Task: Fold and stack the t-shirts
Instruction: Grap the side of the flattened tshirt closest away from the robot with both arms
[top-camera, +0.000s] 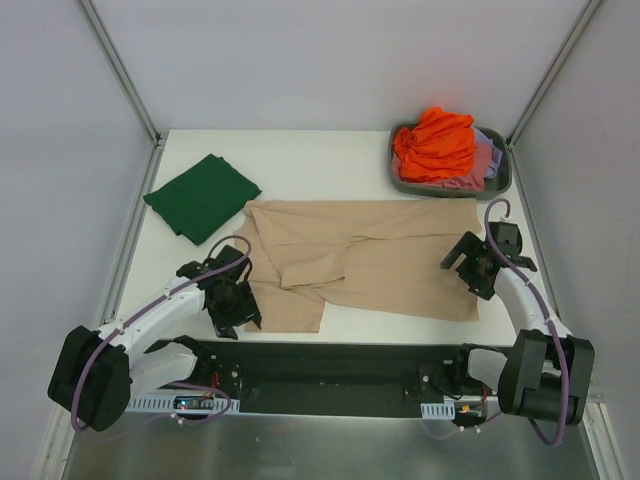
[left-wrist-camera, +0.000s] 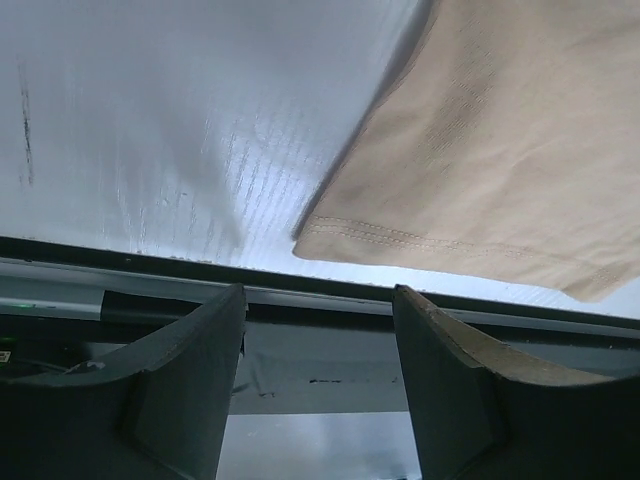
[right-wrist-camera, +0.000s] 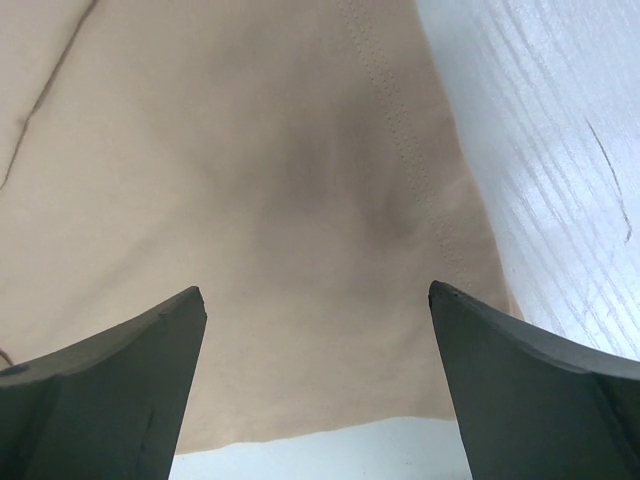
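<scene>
My left claw (left-wrist-camera: 320, 300) and right claw (right-wrist-camera: 315, 295) are hanging open, empty, by the beige t-shirt (top-camera: 380, 255). Overhead alone is showing the green t-shirt (top-camera: 203, 195).

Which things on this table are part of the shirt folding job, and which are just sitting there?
For the job: beige t-shirt, green t-shirt, orange t-shirt, pink cloth, lavender cloth.
Just lying about: grey tub.
</scene>
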